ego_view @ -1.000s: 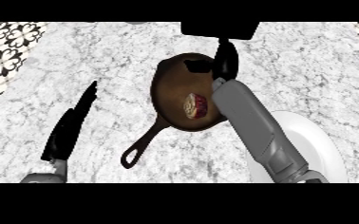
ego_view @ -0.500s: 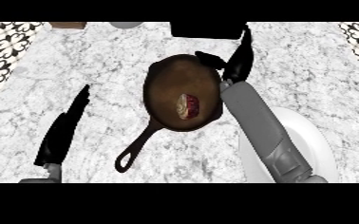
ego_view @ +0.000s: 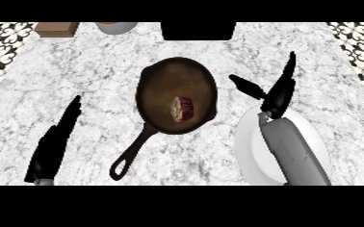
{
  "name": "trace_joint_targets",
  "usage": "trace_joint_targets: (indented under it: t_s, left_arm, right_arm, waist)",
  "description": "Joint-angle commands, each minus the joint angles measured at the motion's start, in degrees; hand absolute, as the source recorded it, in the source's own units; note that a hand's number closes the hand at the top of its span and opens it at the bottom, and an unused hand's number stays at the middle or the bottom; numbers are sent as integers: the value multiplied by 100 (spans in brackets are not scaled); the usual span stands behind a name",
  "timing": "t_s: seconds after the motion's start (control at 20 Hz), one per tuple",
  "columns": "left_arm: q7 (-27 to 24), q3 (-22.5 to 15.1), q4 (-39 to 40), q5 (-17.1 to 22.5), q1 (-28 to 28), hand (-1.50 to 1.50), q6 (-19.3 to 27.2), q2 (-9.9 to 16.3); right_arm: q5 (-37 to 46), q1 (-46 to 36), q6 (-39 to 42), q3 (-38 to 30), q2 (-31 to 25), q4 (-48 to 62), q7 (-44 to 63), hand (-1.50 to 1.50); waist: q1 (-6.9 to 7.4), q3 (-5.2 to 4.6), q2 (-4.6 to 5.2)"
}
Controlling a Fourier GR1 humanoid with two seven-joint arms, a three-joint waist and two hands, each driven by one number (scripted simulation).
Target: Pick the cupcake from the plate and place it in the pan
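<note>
The grey-and-white marbled stone surface (ego_view: 85, 77) fills the view. Near its middle lies the dark round cast-iron pan (ego_view: 160, 89), its long handle running toward 7 o'clock. The white round plate (ego_view: 250, 146) sits at 4 o'clock of the pan, partly under the right grey forearm (ego_view: 295, 156). The left robot hand (ego_view: 53, 144) rests at 8 o'clock, fingers straight, holding nothing. The right robot hand (ego_view: 277, 94) hangs above the plate's upper rim, fingers and thumb spread, released. The small red-and-cream cupcake (ego_view: 183, 108) lies on its side inside the pan, toward its lower right; its axis runs roughly 9 to 3 o'clock. Compared with half a second ago, the right robot hand has drawn back from over the pan toward 3 o'clock.
</note>
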Motion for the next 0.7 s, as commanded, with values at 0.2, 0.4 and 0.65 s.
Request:
trace_joint_targets:
  t_s: [0.2, 0.4, 0.65]
  left_arm:
    - [106, 173, -57, 55, -103, 0, -42, -16]
    - [70, 162, -211, 38, 117, 0, -245, 49]
    - [82, 182, -20, -147, -80, 0, -180, -171]
  right_arm:
    - [-143, 2466, 572, 93, -978, -2624, -47, -150]
    - [-220, 3217, 921, -121, -1419, -3657, 273, -150]
    - [-642, 3848, 1506, -622, -1343, -4009, -279, -150]
  waist:
    - [-70, -1, -2]
    - [-7, -1, 14]
    - [29, 1, 29]
